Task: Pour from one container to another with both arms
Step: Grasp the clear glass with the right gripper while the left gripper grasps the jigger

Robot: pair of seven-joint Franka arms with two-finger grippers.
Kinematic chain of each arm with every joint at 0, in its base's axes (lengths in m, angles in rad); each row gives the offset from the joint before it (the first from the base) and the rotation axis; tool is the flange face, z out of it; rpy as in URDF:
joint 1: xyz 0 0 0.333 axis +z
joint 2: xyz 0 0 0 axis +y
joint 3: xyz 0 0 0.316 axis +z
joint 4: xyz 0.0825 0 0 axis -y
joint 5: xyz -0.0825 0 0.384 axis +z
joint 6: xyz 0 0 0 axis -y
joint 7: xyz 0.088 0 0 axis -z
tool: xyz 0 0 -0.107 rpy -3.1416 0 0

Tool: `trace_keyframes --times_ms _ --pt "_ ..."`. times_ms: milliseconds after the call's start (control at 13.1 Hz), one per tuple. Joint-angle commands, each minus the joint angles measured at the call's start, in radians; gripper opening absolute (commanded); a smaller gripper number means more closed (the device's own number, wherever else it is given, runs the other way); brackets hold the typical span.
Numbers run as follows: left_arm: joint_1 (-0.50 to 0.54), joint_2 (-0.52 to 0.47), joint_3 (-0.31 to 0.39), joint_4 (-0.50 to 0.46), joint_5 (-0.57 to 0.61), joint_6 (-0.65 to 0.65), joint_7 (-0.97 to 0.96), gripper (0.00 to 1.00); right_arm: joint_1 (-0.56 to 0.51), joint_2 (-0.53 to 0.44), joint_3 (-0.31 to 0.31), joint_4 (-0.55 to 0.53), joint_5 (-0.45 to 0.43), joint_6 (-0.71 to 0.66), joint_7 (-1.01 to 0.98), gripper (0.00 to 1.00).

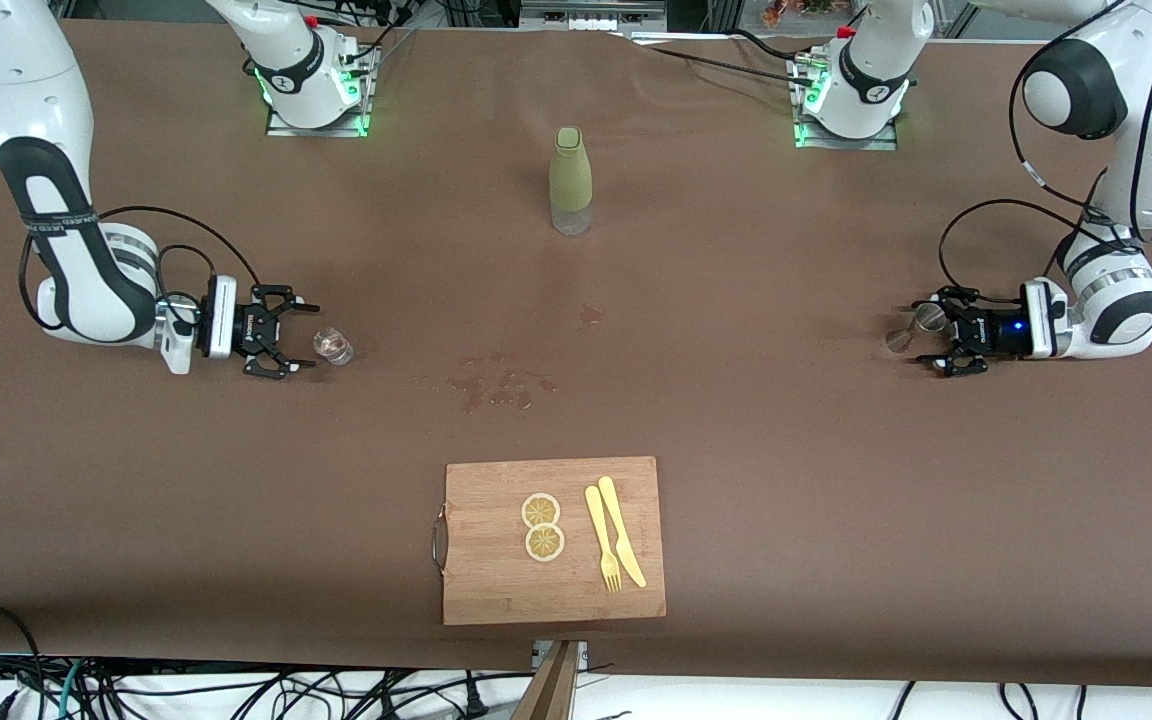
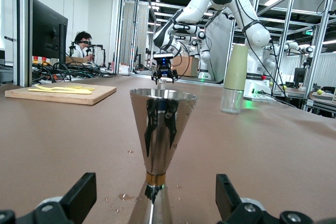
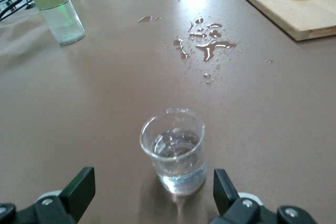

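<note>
Both my grippers rest low at the table's ends, jaws wide and holding nothing: my left gripper flanks the upright metal jigger, my right gripper faces the small glass cup, which holds clear liquid. Between them stand the green-sleeved bottle and spilled drops.

One glass cup, one jigger, one bottle, one cutting board, two lemon slices, one knife, one fork and two grippers are counted.
</note>
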Motion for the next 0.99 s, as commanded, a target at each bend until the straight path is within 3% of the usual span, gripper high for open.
trace_keyframes --times_ms 0,229,457,686,914 --pt "-0.005 -0.003 0.002 -0.009 -0.018 -0.009 0.118 1.0 -0.014 0.021 0.01 -0.007 0.051 0.005 -0.056 1.0" --pt "-0.007 -0.003 -0.006 -0.009 -0.018 -0.014 0.118 0.96 -0.012 0.045 0.013 -0.004 0.103 0.006 -0.093 1.0" --pt "-0.01 -0.002 -0.009 -0.007 -0.013 -0.012 0.116 0.78 -0.012 0.044 0.016 0.001 0.103 0.005 -0.092 1.0" --pt "-0.01 0.0 -0.007 -0.006 -0.008 -0.012 0.113 0.48 -0.012 0.045 0.042 0.001 0.126 0.006 -0.09 1.0" --pt "-0.005 0.0 -0.007 -0.006 -0.005 -0.014 0.112 0.44 -0.011 0.047 0.054 0.001 0.146 0.006 -0.093 1.0"
